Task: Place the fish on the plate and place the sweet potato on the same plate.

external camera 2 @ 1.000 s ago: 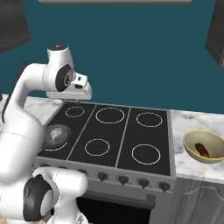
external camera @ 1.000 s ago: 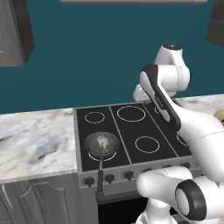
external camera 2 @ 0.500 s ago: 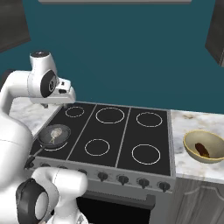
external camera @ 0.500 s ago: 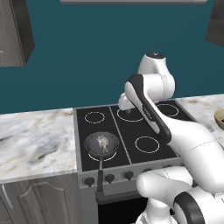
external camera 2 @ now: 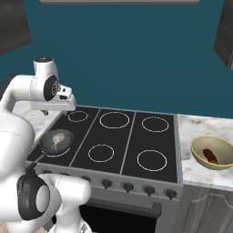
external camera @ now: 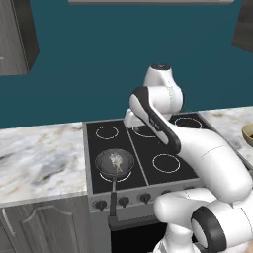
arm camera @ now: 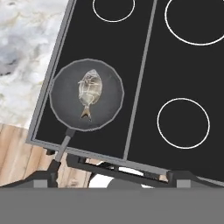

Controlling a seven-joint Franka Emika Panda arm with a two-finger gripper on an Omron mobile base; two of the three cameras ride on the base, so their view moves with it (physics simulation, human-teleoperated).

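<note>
Fish point(arm camera: 89, 91) is seen lying flat in the pan point(arm camera: 61, 105) on the stove point(arm camera: 144, 78), well below the gripper point(external camera 2: 53, 107) and off toward its left. Long axis runs head-away, tail-near. Jaws are held wide apart, nothing gripped.

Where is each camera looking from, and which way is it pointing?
Left base view: behind the arm's left, looking forward and down at the stove; white arm rises lower right.
Right base view: behind the arm's right, facing the same stove and the tan bowl; arm at left.
Hand view: on the hand, looking down at the pan holding the fish.
All three share the pan and fish.
</note>
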